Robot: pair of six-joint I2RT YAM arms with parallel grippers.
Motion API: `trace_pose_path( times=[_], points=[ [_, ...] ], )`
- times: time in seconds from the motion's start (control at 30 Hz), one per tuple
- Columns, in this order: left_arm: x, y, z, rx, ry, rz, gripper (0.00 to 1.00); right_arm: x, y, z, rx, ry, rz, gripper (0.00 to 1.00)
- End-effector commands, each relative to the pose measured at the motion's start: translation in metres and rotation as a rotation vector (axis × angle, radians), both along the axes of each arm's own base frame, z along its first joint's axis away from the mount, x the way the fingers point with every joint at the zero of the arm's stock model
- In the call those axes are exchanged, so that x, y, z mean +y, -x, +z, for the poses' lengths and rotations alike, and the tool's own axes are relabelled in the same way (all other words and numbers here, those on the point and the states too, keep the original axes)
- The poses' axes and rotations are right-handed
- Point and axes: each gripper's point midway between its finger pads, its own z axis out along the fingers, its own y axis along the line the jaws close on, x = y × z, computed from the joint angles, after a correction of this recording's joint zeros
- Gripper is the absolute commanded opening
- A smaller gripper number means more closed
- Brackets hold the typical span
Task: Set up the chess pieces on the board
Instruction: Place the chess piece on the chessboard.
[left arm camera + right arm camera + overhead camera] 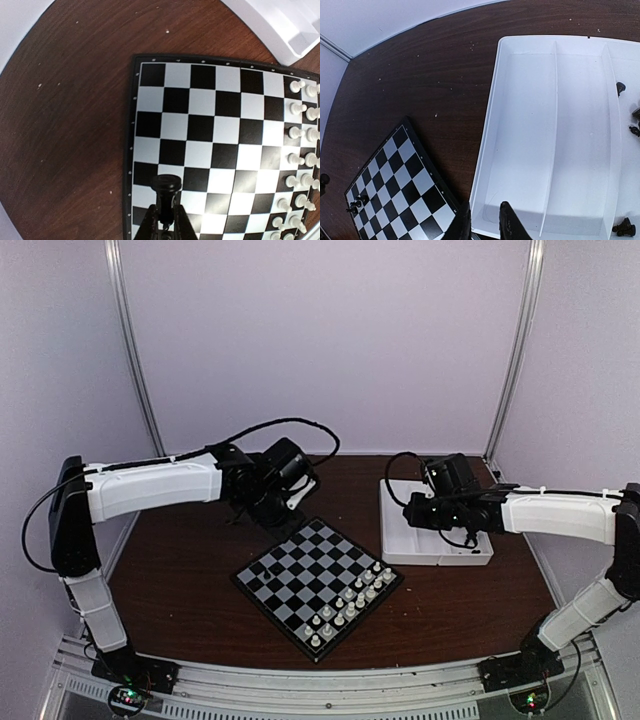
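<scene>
Jaws of left gripper clench a black chess piece above the board; right gripper jaws stand parted, empty. Seems light, slick; pinch mid-stem.

Overhead view faces the table; wrist views (close, downward) share the board.
</scene>
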Motion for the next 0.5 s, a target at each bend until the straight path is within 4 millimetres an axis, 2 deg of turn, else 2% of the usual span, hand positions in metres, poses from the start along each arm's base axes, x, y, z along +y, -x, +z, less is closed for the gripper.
trace_pose_path(
  times=[0.0,0.1,0.27,0.37,0.47],
  points=[
    [0.043,0.005,0.012,-0.003,-0.097,0.095,0.00,0.003,-0.003,0.014,-0.045,-0.034,0.017,0.21],
    [0.041,0.011,0.023,0.009,-0.048,0.075,0.00,0.021,-0.001,0.017,-0.044,-0.079,0.104,0.22],
    [0.005,0.024,0.046,0.043,0.148,-0.056,0.00,0.066,0.010,0.032,-0.016,-0.232,0.315,0.24],
    [-0.014,0.029,0.057,0.048,0.248,-0.128,0.00,0.091,0.024,0.046,0.029,-0.339,0.431,0.38],
    [-0.028,0.033,0.065,0.044,0.320,-0.186,0.00,0.102,0.035,0.062,0.038,-0.414,0.469,0.50]
  ],
)
